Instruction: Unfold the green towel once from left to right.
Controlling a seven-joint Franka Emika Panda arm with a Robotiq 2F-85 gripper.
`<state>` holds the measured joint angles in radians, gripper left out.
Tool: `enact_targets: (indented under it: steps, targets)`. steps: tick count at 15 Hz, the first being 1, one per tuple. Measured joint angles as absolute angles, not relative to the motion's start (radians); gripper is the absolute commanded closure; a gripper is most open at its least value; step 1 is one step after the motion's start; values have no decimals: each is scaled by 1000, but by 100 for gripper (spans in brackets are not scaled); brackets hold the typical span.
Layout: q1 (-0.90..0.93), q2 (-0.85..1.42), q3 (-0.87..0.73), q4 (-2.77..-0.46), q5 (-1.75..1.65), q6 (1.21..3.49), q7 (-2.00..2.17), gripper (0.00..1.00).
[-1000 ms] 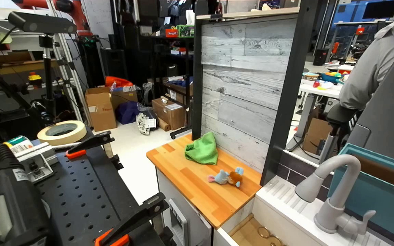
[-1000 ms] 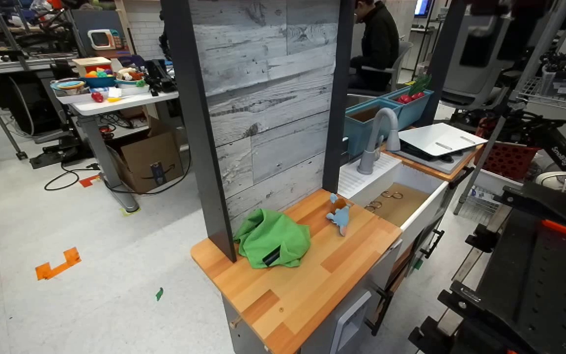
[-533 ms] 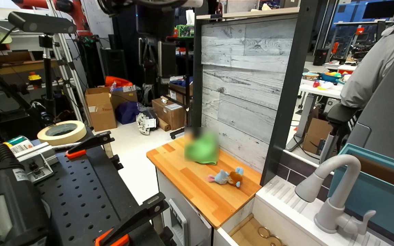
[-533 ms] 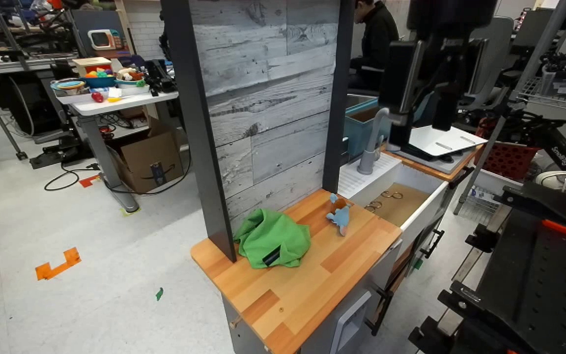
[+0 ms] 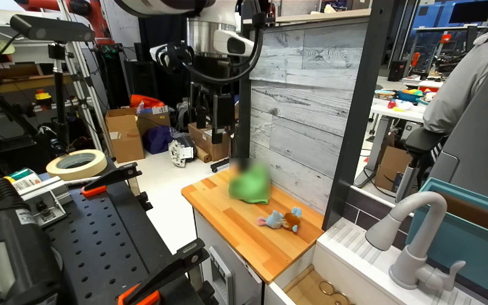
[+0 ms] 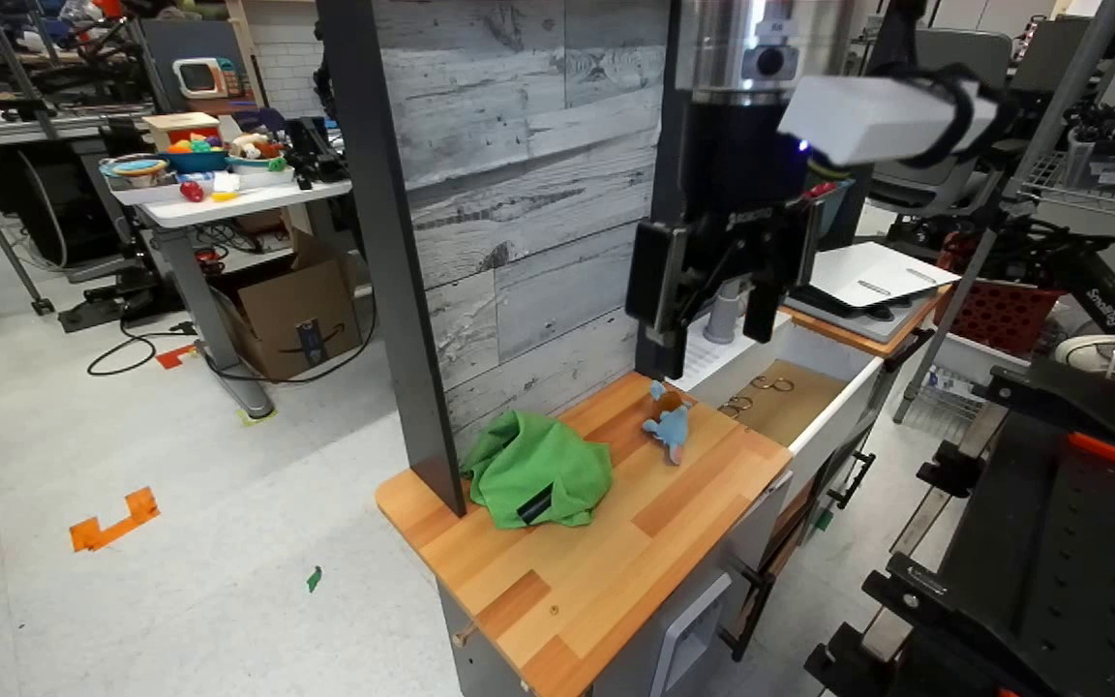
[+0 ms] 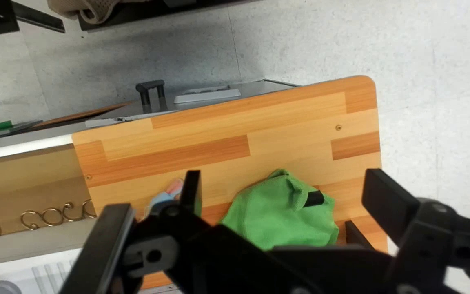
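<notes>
The green towel (image 6: pixel 538 469) lies crumpled and folded over itself on the wooden counter (image 6: pixel 606 590), against the foot of a dark post. A black tag shows on it. In an exterior view the towel (image 5: pixel 254 192) is partly blurred. In the wrist view the towel (image 7: pixel 276 220) lies below and between the fingers, its lower part hidden by the gripper. My gripper (image 6: pixel 712 350) is open and empty, pointing down, well above the counter. It also shows in an exterior view (image 5: pixel 209 131) and in the wrist view (image 7: pixel 284 175), with the fingers wide apart.
A small blue and brown plush toy (image 6: pixel 668 423) lies on the counter beside the towel, toward the sink. A grey wood-pattern panel (image 6: pixel 538 194) with dark posts stands along the counter's back edge. A sink with a grey faucet (image 5: pixel 422 228) adjoins the counter.
The arm has come into both exterior views from the top. The gripper has moved lower and closer to the counter, open throughout. The towel and toy have not moved.
</notes>
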<state>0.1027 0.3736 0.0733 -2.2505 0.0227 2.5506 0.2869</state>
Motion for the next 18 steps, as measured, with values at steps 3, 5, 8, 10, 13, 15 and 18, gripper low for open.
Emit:
enact_targets:
  steps: [3,5,8,10,13,15,18]
  targets:
    - [131,462,60,-2210,23,2664,298,0]
    - [150,520,48,-2182,23,2735,301,0]
    - [176,598,25,-2138,24,2805,306,0]
    - [186,644,13,-2106,25,2825,307,0]
    - [191,707,8,-2057,28,2827,307,0]
    - [191,746,8,-2023,29,2827,308,0]
    - [192,803,8,-1969,31,2826,314,0]
